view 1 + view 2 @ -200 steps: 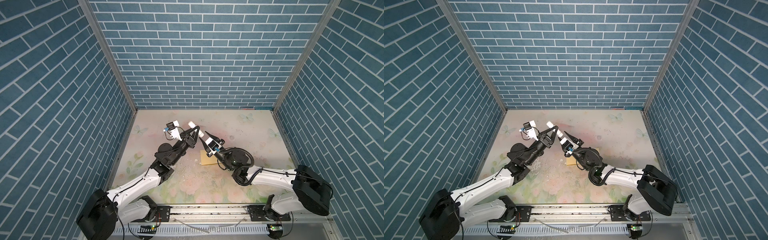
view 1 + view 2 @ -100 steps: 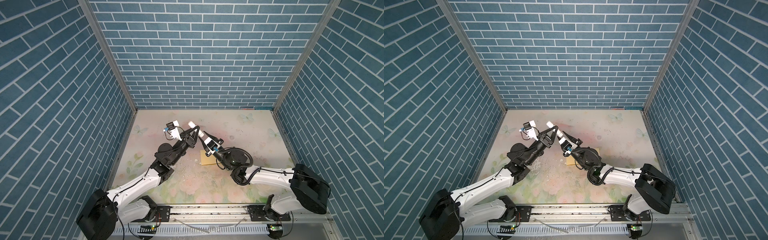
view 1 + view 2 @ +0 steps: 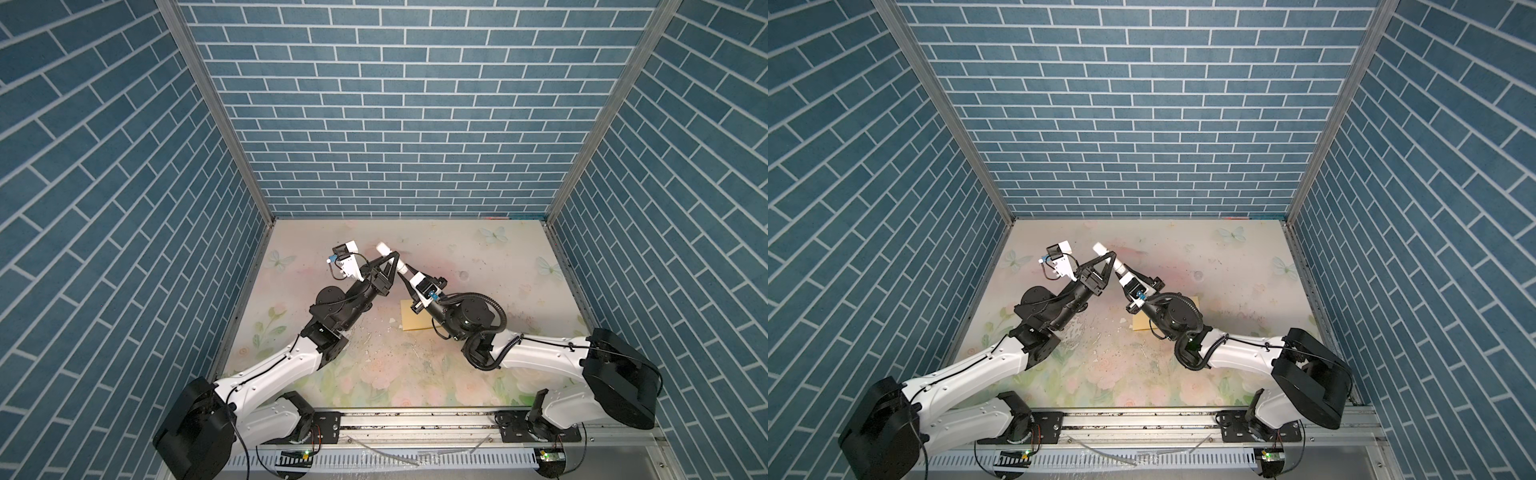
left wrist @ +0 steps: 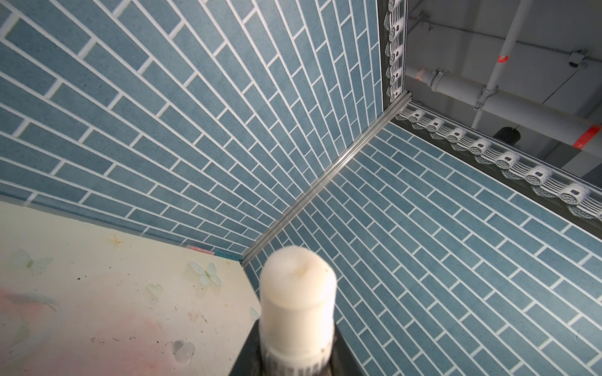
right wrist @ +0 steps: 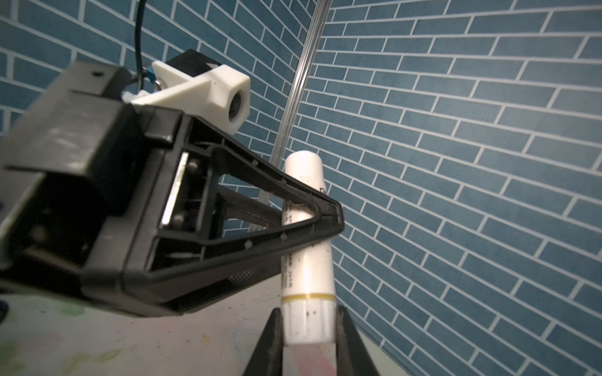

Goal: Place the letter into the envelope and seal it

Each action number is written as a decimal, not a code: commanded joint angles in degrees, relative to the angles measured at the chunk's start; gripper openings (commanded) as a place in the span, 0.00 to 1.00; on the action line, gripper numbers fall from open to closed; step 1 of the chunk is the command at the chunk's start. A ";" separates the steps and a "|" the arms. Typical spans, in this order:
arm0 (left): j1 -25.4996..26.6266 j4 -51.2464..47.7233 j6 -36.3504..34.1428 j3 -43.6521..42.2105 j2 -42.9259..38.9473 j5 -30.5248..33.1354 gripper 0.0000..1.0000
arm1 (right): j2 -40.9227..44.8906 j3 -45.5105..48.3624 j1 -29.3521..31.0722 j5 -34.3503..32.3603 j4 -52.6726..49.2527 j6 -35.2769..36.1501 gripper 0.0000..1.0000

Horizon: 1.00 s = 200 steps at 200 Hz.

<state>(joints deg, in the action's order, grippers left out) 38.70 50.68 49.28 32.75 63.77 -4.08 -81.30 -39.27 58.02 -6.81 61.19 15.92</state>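
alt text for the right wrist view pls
A white tube is clamped mid-body by the left gripper, its black jaws shut on it. The right gripper grips the tube's near end. Blue brick walls stand behind.

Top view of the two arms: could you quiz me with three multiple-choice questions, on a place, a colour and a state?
1. Where is the envelope?
A) flat on the table, partly under the right arm
B) leaning on the back wall
C) held in the air
2. What colour is the glue stick?
A) red
B) white
C) black
3. What are the left fingers doing?
A) spread open, empty
B) clamped on the glue stick
C) pressing the table
Answers: 1 A, its yellow corner shows beneath the arm; 2 B, plainly white in the right wrist view; 3 B, they pinch its middle.
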 commanded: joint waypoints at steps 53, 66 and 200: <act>0.15 1.54 -1.46 0.08 0.23 -1.82 0.00 | -2.99 -11.12 -17.43 37.02 3.39 -63.70 0.00; 0.15 1.43 -1.45 0.21 0.27 -1.85 0.00 | -5.69 -12.97 -18.13 40.11 6.88 -70.24 0.00; 0.15 -2.33 2.63 1.55 -0.11 0.92 0.00 | -9.78 -13.55 -18.99 42.55 9.85 -71.37 0.25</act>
<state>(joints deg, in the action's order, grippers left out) 37.50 53.58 50.76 33.45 64.18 0.25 -93.58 -52.07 39.99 43.18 68.60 -59.53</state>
